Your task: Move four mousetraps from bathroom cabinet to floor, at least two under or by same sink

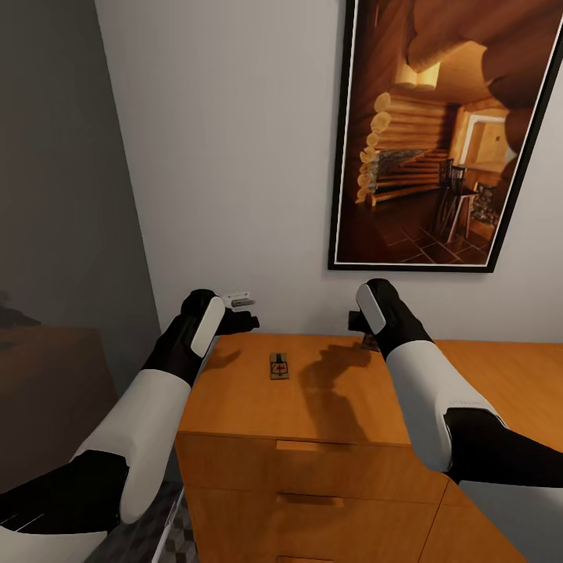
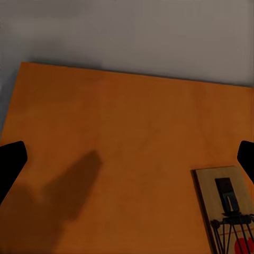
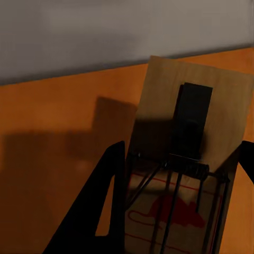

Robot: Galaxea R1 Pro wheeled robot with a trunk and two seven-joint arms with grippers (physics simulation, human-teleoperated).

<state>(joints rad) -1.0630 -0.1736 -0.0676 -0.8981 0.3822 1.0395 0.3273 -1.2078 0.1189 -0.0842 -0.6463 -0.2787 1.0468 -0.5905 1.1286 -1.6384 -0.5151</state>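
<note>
Right now your right gripper (image 3: 174,206) is clamped on one mousetrap (image 3: 190,159); another mousetrap (image 1: 279,366) lies flat on the cabinet (image 1: 234,399). Your left gripper (image 2: 127,159) hovers spread apart. It looks light and stiff, so pinch its wooden edges, clear of the wire.

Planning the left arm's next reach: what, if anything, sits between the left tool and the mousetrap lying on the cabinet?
Nothing visible. The left tool hangs open over the cabinet top's left rear; the mousetrap lies flat to its right, with bare wood between them. The right tool is farther right, off that path.
</note>
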